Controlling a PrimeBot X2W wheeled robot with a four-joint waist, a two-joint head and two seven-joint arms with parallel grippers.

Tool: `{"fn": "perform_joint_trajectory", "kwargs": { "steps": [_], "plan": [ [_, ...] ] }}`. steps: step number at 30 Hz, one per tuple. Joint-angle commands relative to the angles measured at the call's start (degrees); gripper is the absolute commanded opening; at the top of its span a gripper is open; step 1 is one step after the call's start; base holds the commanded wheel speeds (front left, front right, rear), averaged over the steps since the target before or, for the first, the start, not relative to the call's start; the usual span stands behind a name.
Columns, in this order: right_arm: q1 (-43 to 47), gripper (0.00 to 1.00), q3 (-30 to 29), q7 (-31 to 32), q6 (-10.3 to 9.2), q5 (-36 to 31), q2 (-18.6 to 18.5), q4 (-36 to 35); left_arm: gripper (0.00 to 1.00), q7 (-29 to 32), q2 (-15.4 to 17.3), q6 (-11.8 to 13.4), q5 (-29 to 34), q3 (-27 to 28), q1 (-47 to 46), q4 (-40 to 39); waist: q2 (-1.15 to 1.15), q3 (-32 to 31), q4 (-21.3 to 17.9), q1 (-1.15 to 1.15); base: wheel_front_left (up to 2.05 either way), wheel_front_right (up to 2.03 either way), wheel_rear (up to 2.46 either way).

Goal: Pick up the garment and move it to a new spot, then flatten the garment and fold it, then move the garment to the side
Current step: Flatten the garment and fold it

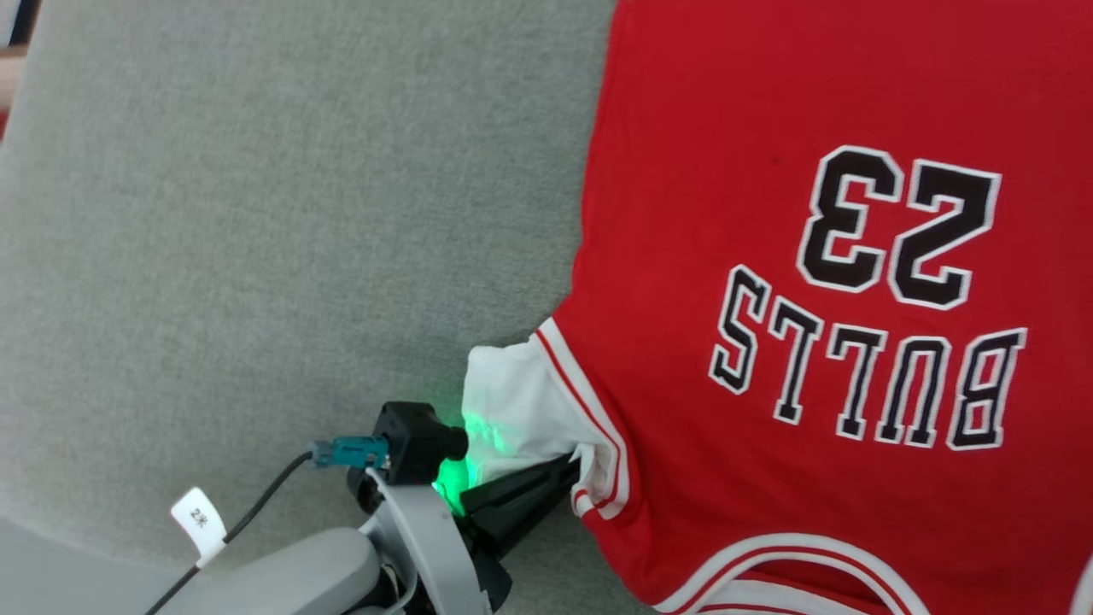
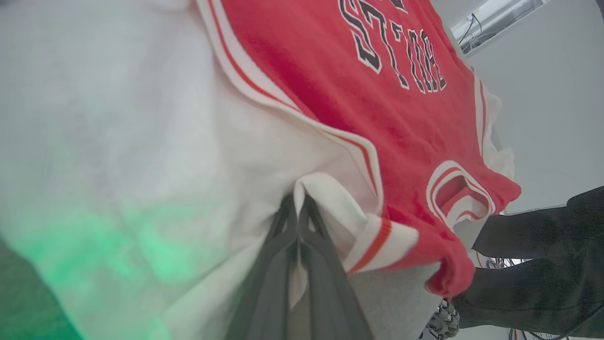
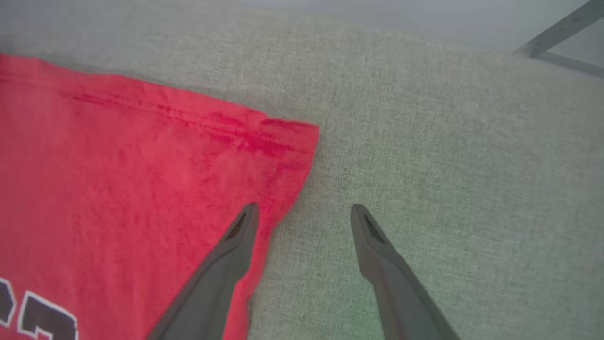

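**Readable markings: shirt print and cable tag**

The red shirt (image 1: 683,256) carries two prints in black block characters with white outlines: the number "23" (image 1: 897,226) and, just beside it on the collar side, the word "BULLS" (image 1: 867,376). Both read upside down in the head view. In the left wrist view the same word (image 2: 391,47) appears foreshortened and partly cut at the top edge. In the right wrist view a fragment of a character (image 3: 42,321) shows at the lower left and is not readable. The white tag (image 1: 198,518) on the black cable (image 1: 265,494) bears a small dark marking that starts with a "2".
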Motion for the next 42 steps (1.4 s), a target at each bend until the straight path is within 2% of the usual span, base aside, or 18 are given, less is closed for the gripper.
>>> {"fn": "perform_joint_trajectory", "kwargs": {
  "steps": [1,6,10,11,12,13,19,26,31,35,40,42],
  "plan": [
    [-1.9,1.0,-0.7,1.0,-0.09,-1.6,1.1,2.4,0.0,0.7,-1.6,0.8,-0.4,-1.2,0.2,3.0,0.0,3.2,2.8,0.0,0.0,0.0,0.0],
    [-3.9,1.0,-1.6,3.5,-0.08,-4.9,5.2,9.7,0.0,0.1,-2.3,0.9,-1.2,-2.2,-0.9,3.4,0.0,3.9,2.8,0.0,0.0,0.0,0.0],
    [-3.7,1.0,-1.7,3.4,-0.08,-5.9,7.1,11.8,0.0,-0.3,-2.3,0.9,-1.5,-2.5,-1.3,3.6,0.0,3.9,2.5,0.0,0.0,0.0,0.0],
    [-2.8,0.23,-1.4,3.3,-0.04,-6.3,7.8,11.9,0.0,-0.6,-2.2,0.9,-1.5,-2.6,-1.6,3.8,0.0,3.5,2.3,0.0,0.0,0.0,0.0],
    [-2.8,0.23,-1.4,3.3,-0.04,-6.3,7.8,11.9,0.0,-0.6,-2.2,0.9,-1.5,-2.6,-1.6,3.8,0.0,3.5,2.3,0.0,0.0,0.0,0.0],
    [-2.3,0.0,-1.6,3.2,-0.03,-6.0,8.0,11.8,0.0,-0.8,-2.1,0.9,-1.6,-2.7,-1.7,4.0,0.0,3.2,2.1,0.0,0.0,0.0,0.0],
    [-0.1,0.0,-2.9,-0.2,-0.05,-3.7,5.6,7.5,0.0,-2.1,-0.7,0.9,-1.8,-2.5,-1.3,4.7,0.0,-0.4,0.6,0.0,0.0,0.0,0.0],
    [11.7,0.0,-2.4,-0.2,-0.09,4.8,-1.8,-7.1,0.0,-2.9,2.2,0.8,-2.3,-1.3,2.6,4.5,0.0,-6.4,-2.5,0.0,0.0,0.0,0.0],
    [25.2,0.0,-5.7,-0.5,-0.09,12.6,-8.4,-19.0,0.0,-3.1,3.2,0.6,-1.7,1.3,5.4,3.5,0.0,-8.9,-5.2,0.0,0.0,0.0,0.0],
    [38.8,0.0,-8.6,-2.1,-0.08,17.9,-12.2,-27.9,0.0,-3.1,4.0,0.5,-0.8,3.7,7.6,3.2,0.0,-10.2,-7.1,0.0,0.0,0.0,0.0],
    [57.9,0.0,-11.9,-6.7,-0.08,21.8,-14.3,-37.0,0.0,-3.1,4.5,0.5,0.3,6.4,10.1,2.5,0.0,-12.2,-8.9,0.0,0.0,0.0,0.0],
    [65.1,0.0,-12.6,-8.7,-0.09,22.1,-13.8,-40.3,0.0,-3.1,4.7,0.5,0.6,7.3,11.2,2.2,0.0,-12.7,-9.5,0.0,0.0,0.0,0.0]
  ]
}}
